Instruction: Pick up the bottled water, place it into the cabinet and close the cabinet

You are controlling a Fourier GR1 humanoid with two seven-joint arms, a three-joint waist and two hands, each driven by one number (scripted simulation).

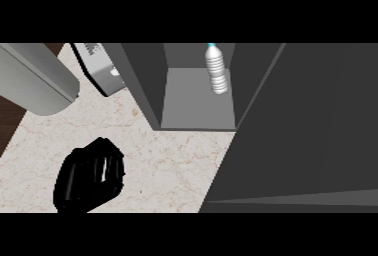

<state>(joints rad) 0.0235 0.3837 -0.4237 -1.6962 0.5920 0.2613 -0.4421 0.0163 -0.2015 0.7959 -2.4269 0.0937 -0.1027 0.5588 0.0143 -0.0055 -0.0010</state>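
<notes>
The bottled water, white with a blue cap, stands inside the open cabinet near its right inner wall. No hand touches it. The cabinet's dark grey door fills the right side of the view, its edge running from the cabinet's right side down to the lower edge. My left hand shows black over the marble counter at the lower left, apart from the cabinet, with relaxed fingers and nothing in it. My right hand does not show anywhere.
A large grey cylinder lies across the upper left corner. Between it and the cabinet's left wall sits a light grey appliance. Bare marble counter spreads in front of the cabinet.
</notes>
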